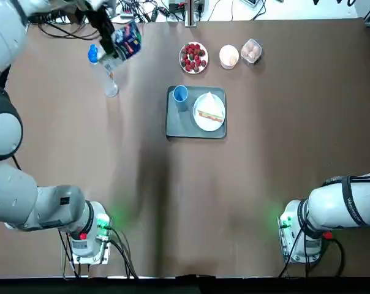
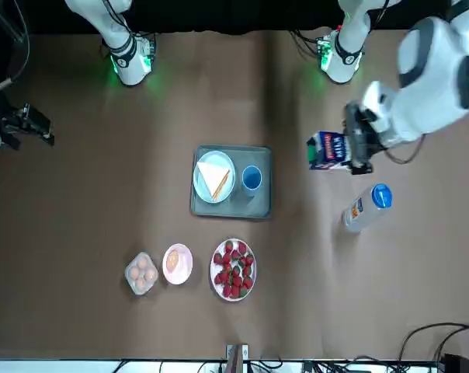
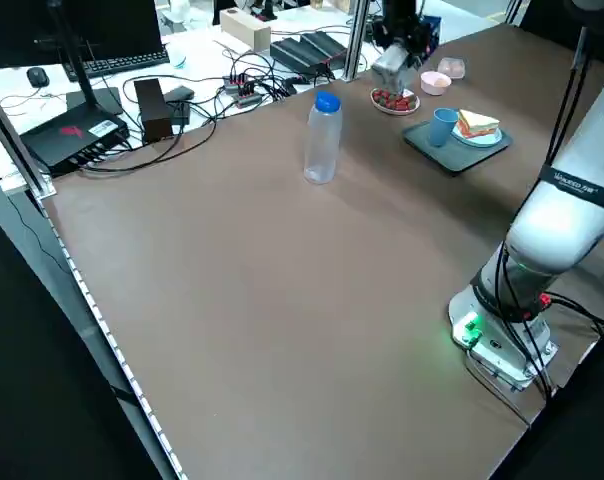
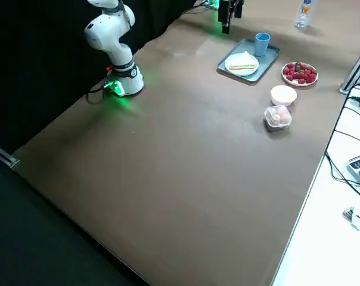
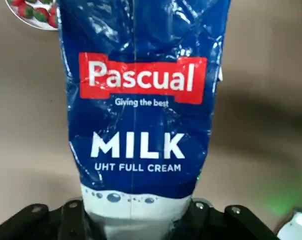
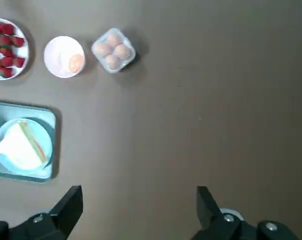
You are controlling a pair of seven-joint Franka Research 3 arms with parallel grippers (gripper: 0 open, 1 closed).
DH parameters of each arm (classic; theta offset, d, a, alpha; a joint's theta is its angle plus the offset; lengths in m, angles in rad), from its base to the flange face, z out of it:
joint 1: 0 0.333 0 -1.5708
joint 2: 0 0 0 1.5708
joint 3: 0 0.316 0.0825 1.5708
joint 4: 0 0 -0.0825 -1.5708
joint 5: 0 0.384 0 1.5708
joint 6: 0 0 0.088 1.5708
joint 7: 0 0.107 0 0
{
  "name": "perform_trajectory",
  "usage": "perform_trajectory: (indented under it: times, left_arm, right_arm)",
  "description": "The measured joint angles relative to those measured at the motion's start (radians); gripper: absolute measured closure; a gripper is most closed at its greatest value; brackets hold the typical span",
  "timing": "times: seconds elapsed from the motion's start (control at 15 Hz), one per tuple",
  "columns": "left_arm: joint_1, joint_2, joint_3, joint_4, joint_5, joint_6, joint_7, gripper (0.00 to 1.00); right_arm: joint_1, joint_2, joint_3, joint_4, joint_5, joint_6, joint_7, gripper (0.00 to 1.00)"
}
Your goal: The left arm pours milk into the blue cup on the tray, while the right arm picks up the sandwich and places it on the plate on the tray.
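Milk carton [image 2: 328, 149], dark blue and white, is held sideways above the table in the left gripper [image 2: 362, 141], whose two fingers are closed on it, well apart from the blue cup [image 1: 181, 98]. The tray [image 1: 188, 131] carries that cup, upright, beside the plate [image 1: 207, 127], where the sandwich [image 1: 211, 105] already lies. The right gripper [image 6: 140, 200] holds nothing, its fingers spread wide over bare table to the tray's right-hand side. The carton's skin looks thin, glossy and creased — likely slippery, and apt to buckle and spurt if squeezed hard; its weight I cannot judge. A firm, even hold low on the body, as now, should leave the spout free for pouring. The sandwich looks light and soft, best pinched gently across its cut sides if it needs straightening. The table [image 1: 264, 153] is smooth, brown and faintly shiny. On it, beyond the tray, sit a dish of strawberries [image 1: 193, 58], a white bowl [image 1: 229, 56] and a clear box of eggs [image 1: 251, 51]; a blue-capped bottle [image 2: 366, 208] stands apart — past the edge are tangled cables [image 3: 247, 90] and a monitor [image 3: 72, 35].
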Motion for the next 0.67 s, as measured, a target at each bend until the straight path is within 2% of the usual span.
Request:
perform_trajectory:
  times: [0.13, 0.2, 0.27, 0.67]
  left_arm:
    - [-0.071, 0.011, -0.001, -0.029, 0.063, 0.053, -0.082, 0.45]
    - [-0.14, 0.035, -0.002, -0.037, 0.144, 0.083, -0.161, 0.45]
    - [-0.173, 0.051, -0.002, -0.038, 0.182, 0.097, -0.2, 0.45]
    - [-0.3, 0.166, -0.002, -0.039, 0.346, 0.19, -0.358, 0.45]
  right_arm:
    - [0.0, 0.0, 0.001, 0.0, -0.027, 0.011, 0.0, 0.0]
    - [0.0, 0.0, 0.001, 0.0, -0.032, 0.013, 0.0, 0.0]
    - [0.0, 0.0, 0.002, 0.0, -0.033, 0.013, 0.0, 0.0]
    - [0.0, 0.0, 0.006, -0.001, -0.033, 0.013, 0.0, 0.0]
